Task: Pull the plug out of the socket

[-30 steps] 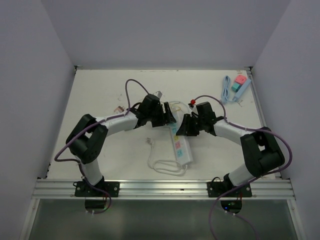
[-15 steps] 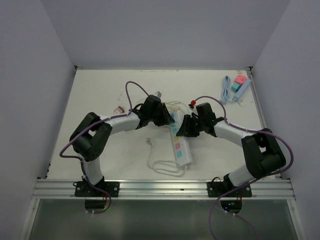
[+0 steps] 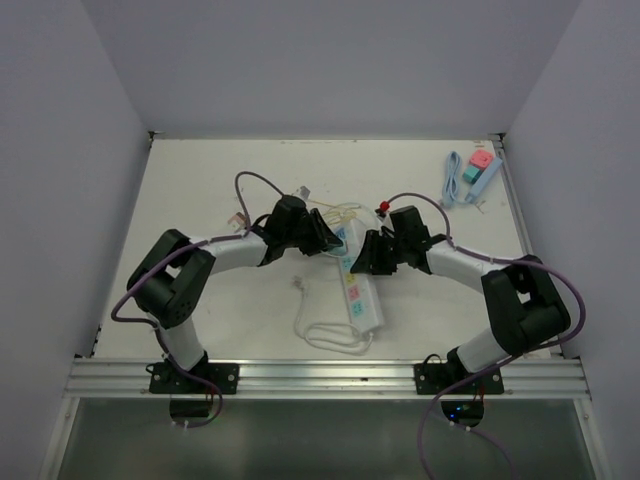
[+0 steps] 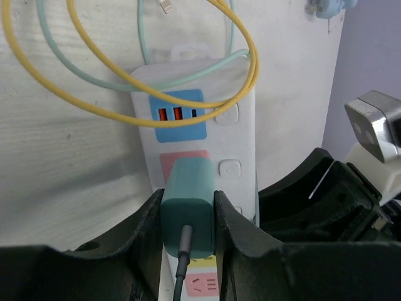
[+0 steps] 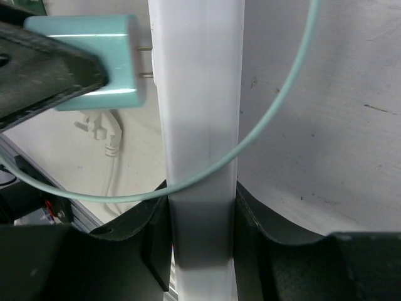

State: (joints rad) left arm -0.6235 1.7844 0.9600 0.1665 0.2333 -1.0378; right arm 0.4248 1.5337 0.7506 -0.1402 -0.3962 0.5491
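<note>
- Left gripper [image 4: 188, 216] is clamped on the teal plug [image 4: 188, 188], one finger flat against each side of its body. That squeeze across the broad sides likely gives the firmest hold for a straight pull.
- Right gripper [image 5: 200, 219] is closed around the white power strip [image 5: 197, 94], its jaws pressing the socket face and the underside. Judging by the task, it pins the strip down so the strip does not lift with the plug.
- In the right wrist view, two metal prongs [image 5: 145, 61] show bare between plug and strip face. The plug appears partly withdrawn but not yet free.
- The plug sits at the first socket, below the blue USB panel [image 4: 178, 116].
- A mint cable [image 5: 200, 175] drapes across the strip, just ahead of the right gripper. It could snag if the strip shifts.
- From above, both arms meet over the strip near the middle of the table [image 3: 250, 180], facing each other. This lets one brace while the other pulls away.
</note>
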